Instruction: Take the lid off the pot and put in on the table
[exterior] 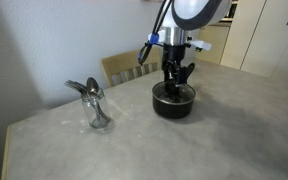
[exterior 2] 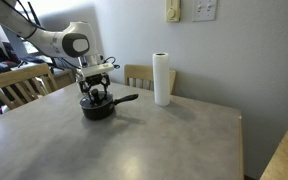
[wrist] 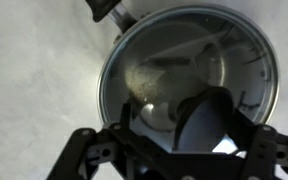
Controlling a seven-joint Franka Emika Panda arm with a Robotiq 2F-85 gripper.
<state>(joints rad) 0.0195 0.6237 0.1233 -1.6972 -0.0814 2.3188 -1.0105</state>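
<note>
A small black pot (exterior: pixel 174 103) stands on the grey table, seen in both exterior views (exterior 2: pixel 97 108), with its long handle (exterior 2: pixel 124 99) pointing sideways. A round glass lid (wrist: pixel 174 60) with a metal rim sits on the pot. Its dark knob (wrist: pixel 206 120) is at the centre. My gripper (wrist: pixel 189 125) is lowered straight over the lid, seen in both exterior views (exterior: pixel 176 82) (exterior 2: pixel 96 92). The knob lies between the fingers, close to one finger with a gap to the other. The jaws look open.
A glass jar of metal utensils (exterior: pixel 92 103) stands on the table apart from the pot. A white paper towel roll (exterior 2: pixel 162 78) stands near the wall. Wooden chairs (exterior 2: pixel 19 85) (exterior: pixel 124 68) stand at the table's edges.
</note>
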